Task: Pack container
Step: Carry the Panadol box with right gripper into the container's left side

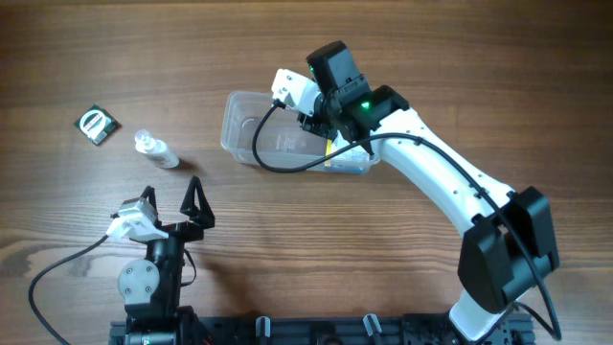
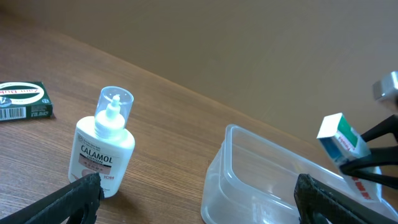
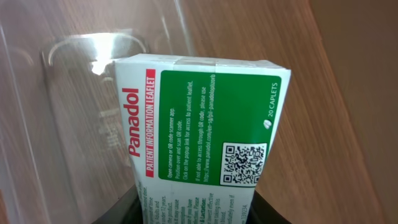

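Container [image 1: 247,129], clear tub, 12 o'clock of table centre, open side up. Right gripper [image 2: 359,152] clamped on Panadol box [image 3: 205,130], over tub's middle. Left gripper [image 1: 172,196] spread wide, empty, at 7 o'clock. Calamol bottle [image 2: 102,152] and green packet [image 1: 97,125] at 9 o'clock of tub, not yet packed. Likely risk: skewed release, snagging the rim or shoving the light tub. Box print only from right wrist; height above rim only from left wrist; box hidden overhead by the wrist

Clear container [image 1: 241,129]; green-white Panadol box [image 3: 205,124].
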Robot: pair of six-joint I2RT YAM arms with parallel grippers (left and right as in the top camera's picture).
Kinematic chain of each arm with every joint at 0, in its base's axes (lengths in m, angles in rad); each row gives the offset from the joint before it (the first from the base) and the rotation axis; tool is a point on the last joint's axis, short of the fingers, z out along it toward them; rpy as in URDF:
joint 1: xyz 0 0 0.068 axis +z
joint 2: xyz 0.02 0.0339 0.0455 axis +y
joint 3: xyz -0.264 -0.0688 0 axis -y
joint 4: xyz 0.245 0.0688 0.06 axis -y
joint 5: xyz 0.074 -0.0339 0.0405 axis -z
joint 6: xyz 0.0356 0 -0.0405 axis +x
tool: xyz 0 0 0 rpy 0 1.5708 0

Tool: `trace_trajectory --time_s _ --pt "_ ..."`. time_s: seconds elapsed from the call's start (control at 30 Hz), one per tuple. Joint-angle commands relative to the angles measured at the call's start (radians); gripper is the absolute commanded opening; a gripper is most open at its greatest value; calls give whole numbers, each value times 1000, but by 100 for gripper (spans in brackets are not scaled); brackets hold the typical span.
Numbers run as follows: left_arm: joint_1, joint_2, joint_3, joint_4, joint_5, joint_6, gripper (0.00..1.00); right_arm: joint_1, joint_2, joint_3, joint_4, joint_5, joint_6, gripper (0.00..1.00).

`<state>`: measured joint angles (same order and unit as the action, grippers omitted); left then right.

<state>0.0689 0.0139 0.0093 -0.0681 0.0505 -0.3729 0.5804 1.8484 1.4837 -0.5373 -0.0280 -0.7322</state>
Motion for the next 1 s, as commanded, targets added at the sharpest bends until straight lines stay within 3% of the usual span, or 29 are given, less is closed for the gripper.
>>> trace_trajectory --time_s 0.0,0.2,0.97 --pt "8 -5 -3 -7 -6 2 100 19 42 6 5 -11 -115 36" --pt "8 -5 -3 -7 -6 2 100 50 85 6 6 -24 -214 36" --pt "8 -5 -3 -7 -6 2 100 60 142 6 66 25 -222 41"
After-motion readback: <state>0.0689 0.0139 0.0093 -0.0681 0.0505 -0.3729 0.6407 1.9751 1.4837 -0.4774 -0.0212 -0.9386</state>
